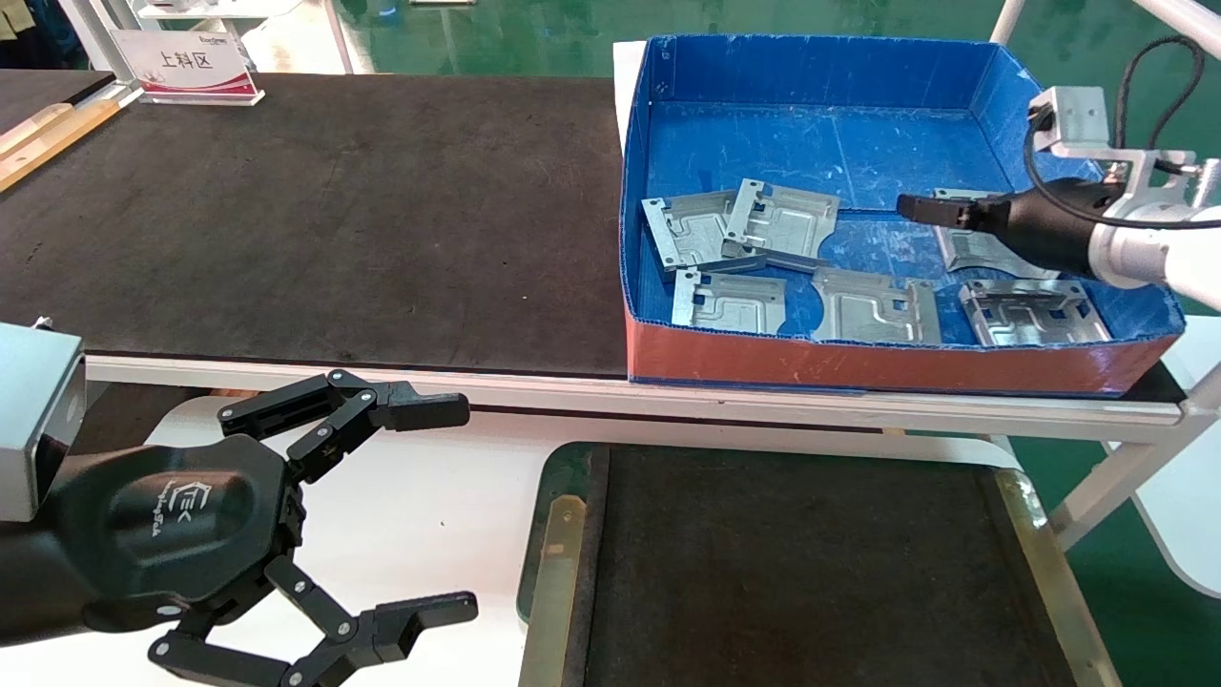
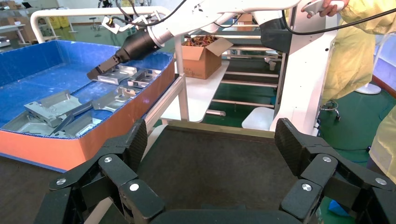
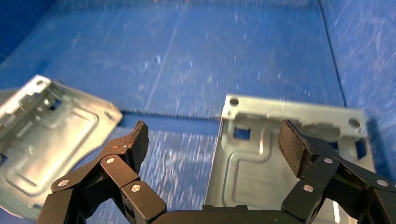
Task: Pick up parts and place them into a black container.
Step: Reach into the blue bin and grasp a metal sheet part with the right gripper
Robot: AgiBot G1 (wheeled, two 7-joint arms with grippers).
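Note:
Several silver-grey parts (image 1: pixel 730 301) lie scattered on the floor of a blue-walled box (image 1: pixel 830 86) with a red front. My right gripper (image 1: pixel 914 210) reaches into that box from the right, open. In the right wrist view it (image 3: pixel 212 140) hovers over one part (image 3: pixel 261 154), whose edge lies between the spread fingers, while another part (image 3: pixel 51 140) lies off to the side. The black container (image 1: pixel 553 534) sits below the table's front edge, its felt floor bare. My left gripper (image 1: pixel 463 508) is parked beside it at the lower left, open and holding nothing.
A large black mat (image 1: pixel 334 219) covers the table left of the blue box, with a sign stand (image 1: pixel 186 67) at its far left. The left wrist view shows a cardboard box (image 2: pixel 203 58) and a person in yellow (image 2: pixel 359 46) beyond the table.

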